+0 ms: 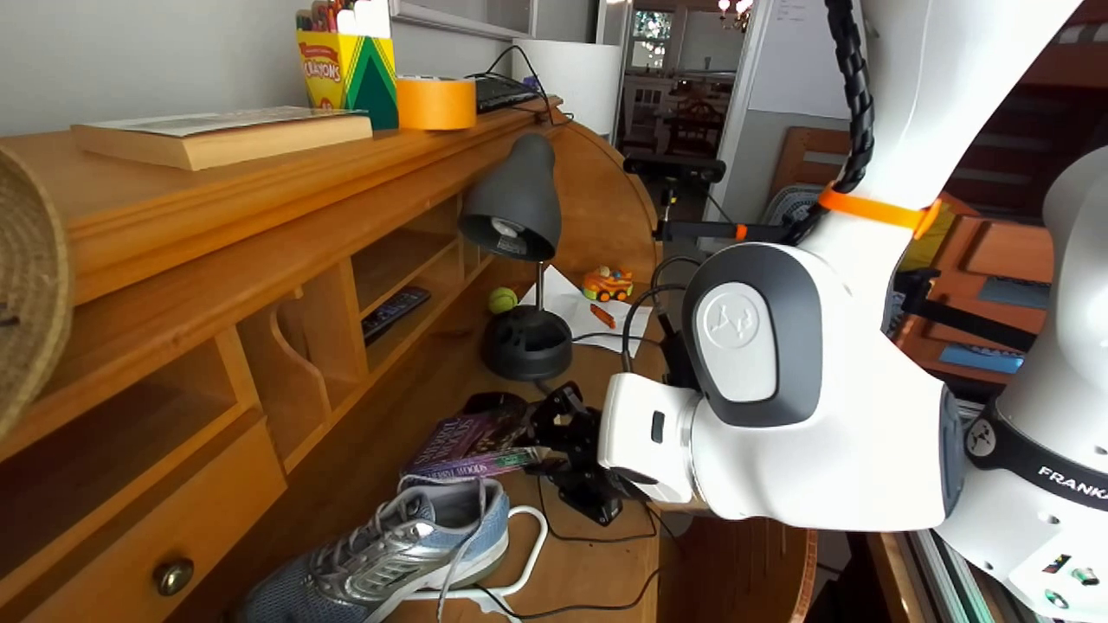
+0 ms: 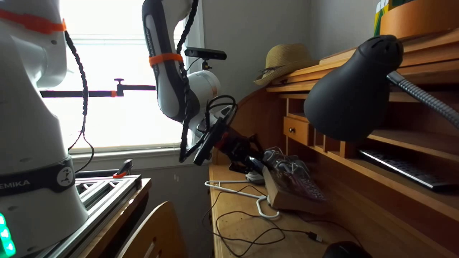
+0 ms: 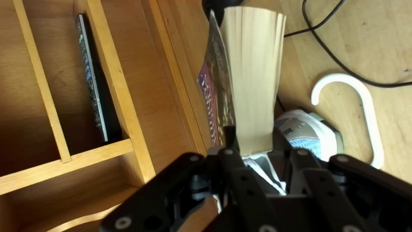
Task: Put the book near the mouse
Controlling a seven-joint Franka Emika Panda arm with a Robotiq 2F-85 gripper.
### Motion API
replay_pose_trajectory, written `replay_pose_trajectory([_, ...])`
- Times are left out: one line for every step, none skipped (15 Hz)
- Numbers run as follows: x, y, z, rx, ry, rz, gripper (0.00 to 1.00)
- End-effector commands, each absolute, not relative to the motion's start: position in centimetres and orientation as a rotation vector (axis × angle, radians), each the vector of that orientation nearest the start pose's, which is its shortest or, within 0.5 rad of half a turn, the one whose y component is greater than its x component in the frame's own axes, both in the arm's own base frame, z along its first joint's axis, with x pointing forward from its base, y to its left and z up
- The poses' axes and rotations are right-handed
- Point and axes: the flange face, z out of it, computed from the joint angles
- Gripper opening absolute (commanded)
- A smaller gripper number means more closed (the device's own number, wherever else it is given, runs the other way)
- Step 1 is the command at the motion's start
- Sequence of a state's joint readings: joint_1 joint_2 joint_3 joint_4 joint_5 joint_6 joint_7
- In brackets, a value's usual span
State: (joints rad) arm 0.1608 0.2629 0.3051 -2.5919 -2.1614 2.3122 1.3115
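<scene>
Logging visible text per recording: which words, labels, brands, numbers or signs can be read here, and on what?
"CRAYONS": the yellow and green crayon box.
"FRANKA", last letter cut by the picture's edge: the black band on the robot's base.
"EMIKA": the same band, in an exterior view.
Wordless round emblem: the arm and the band.
Too blurred to read: title and spine of the purple book.
Too small: writing on the wall sheet.
</scene>
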Motion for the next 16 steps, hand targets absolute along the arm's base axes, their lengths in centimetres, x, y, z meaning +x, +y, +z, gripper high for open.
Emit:
replay_pose_trajectory([35.4,18.0,13.3,2.013,1.311,0.734,0.07])
replay_pose_trajectory([35.3,18.0,13.3,2.03,1.319,0.728,0.07])
replay_pose_trajectory([35.1,18.0,13.1,2.045,1.332,0.719,0.07])
replay_pose_trajectory([34.8,18.1,12.9,2.059,1.344,0.707,0.07])
replay_pose_trajectory([34.6,18.0,12.6,2.069,1.353,0.697,0.07])
replay_pose_trajectory([34.5,18.0,12.4,2.069,1.356,0.686,0.07])
replay_pose_trajectory([34.5,18.0,12.2,2.069,1.362,0.68,0.07])
replay_pose_trajectory([34.4,18.0,12.1,2.062,1.365,0.676,0.07])
replay_pose_trajectory([34.5,18.0,12.0,2.053,1.366,0.675,0.07])
replay_pose_trajectory([34.5,18.0,12.0,2.047,1.368,0.674,0.07])
replay_pose_trajectory([34.5,17.9,12.0,2.036,1.37,0.672,0.07])
replay_pose_trajectory([34.5,17.8,12.0,2.017,1.376,0.67,0.07])
replay_pose_trajectory([34.5,17.6,12.1,2.0,1.384,0.663,0.07])
replay_pose_trajectory([34.6,17.5,12.1,1.976,1.393,0.656,0.07])
replay_pose_trajectory([34.6,17.3,12.1,1.953,1.4,0.645,0.07])
replay_pose_trajectory([34.7,17.2,12.1,1.935,1.409,0.637,0.07])
